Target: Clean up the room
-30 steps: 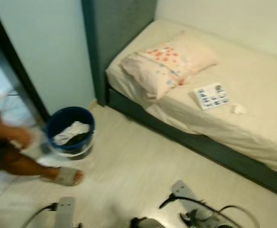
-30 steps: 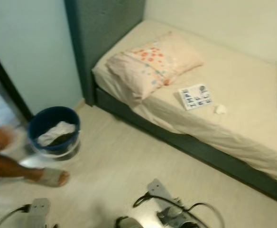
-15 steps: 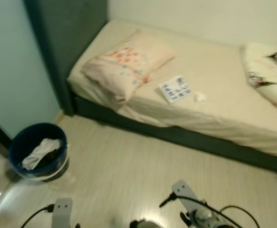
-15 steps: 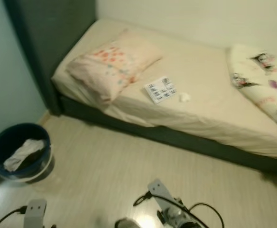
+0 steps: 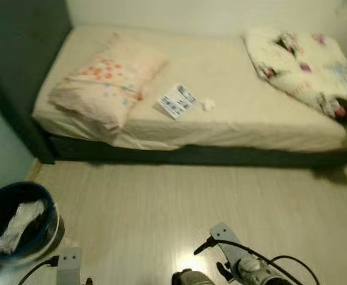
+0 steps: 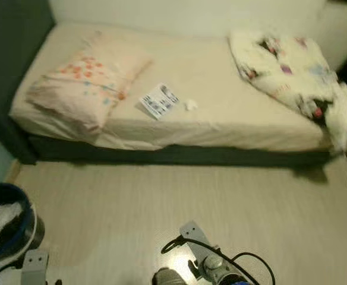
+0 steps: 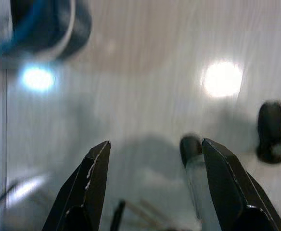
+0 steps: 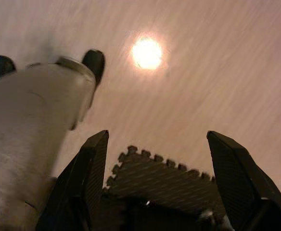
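Observation:
A low bed (image 5: 233, 77) with a cream sheet stands across the far side. On it lie a spotted pillow (image 5: 105, 80), a printed paper sheet (image 5: 176, 100), a small crumpled tissue (image 5: 208, 104) and a bunched patterned blanket (image 5: 304, 65) at the right end. A blue bucket (image 5: 47, 228) with a white cloth (image 5: 18, 219) in it stands on the floor at the lower left. My left gripper (image 7: 156, 143) hangs open over bare floor, the bucket (image 7: 49, 29) beyond it. My right gripper (image 8: 157, 134) is open too, holding nothing.
A dark headboard (image 5: 13, 65) rises at the bed's left end. Pale wood floor (image 5: 179, 202) stretches between me and the bed. A black foam mat (image 8: 164, 178) with a jigsaw edge lies under my right gripper, beside my own silver leg (image 8: 30, 125).
The camera has swung right: the bucket slid to the lower left, the blanket end of the bed came into view, and the person's leg by the bucket left the picture.

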